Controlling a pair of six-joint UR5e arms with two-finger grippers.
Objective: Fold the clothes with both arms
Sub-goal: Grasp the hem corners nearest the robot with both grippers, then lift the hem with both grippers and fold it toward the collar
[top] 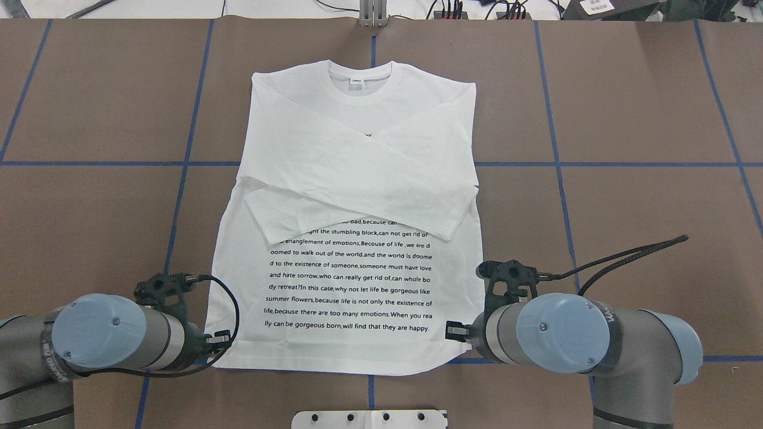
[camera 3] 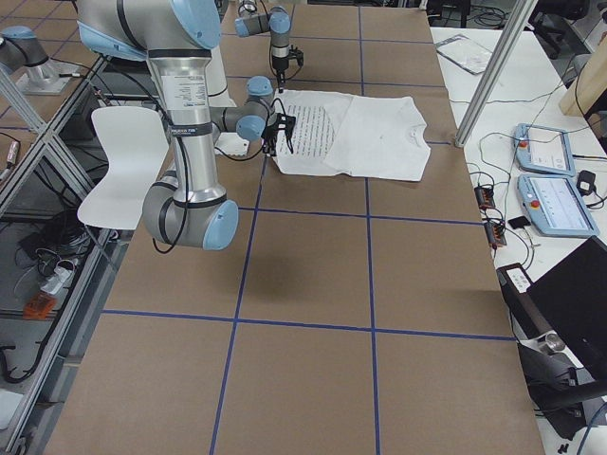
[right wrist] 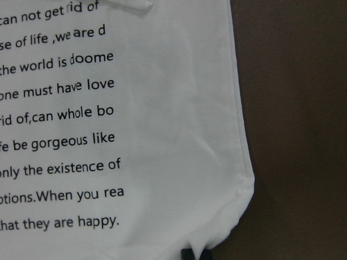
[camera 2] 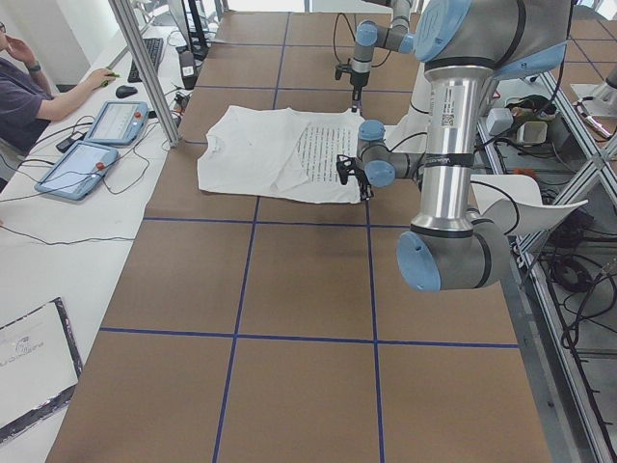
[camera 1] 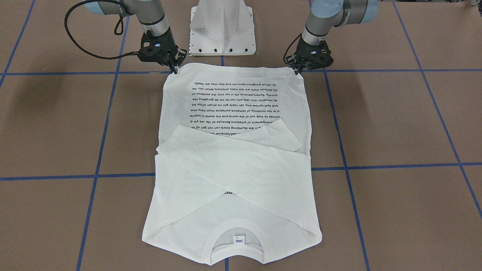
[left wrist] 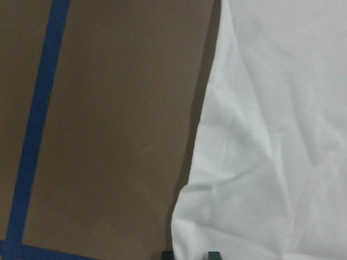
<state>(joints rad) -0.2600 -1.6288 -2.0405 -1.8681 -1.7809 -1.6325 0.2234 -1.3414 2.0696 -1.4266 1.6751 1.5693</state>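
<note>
1. Table (camera 1: 395, 124): brown top with a blue tape grid. It fills the front-facing view and gives a flat bed for folding.

2. White long-sleeved T-shirt (camera 1: 233, 169): centre of the frame, spread flat with the printed side up. The neck is at the lower edge and the hem at the upper edge, nearest the robot. Both sleeves are crossed over the chest, so the body is probably next to be folded, hem toward neck.

3. Left arm (camera 1: 339, 15), upper right, and right arm (camera 1: 150, 15), upper left: both bent down to the table, one at each hem corner so the cloth would lift evenly.

4. White metal pedestal (camera 1: 222, 30): top centre, between the arms and just clear of the hem.

5. Left gripper (camera 1: 299, 70): tips at the hem corner. Its wrist view shows a narrow gap with cloth between, but I cannot tell if it is clamped.

6. Right gripper (camera 1: 175, 69): tips at the opposite corner. Both fingers show in its wrist view, with cloth pinched between them.

7. Neck label (camera 1: 238, 239): small, inside the collar.
</note>
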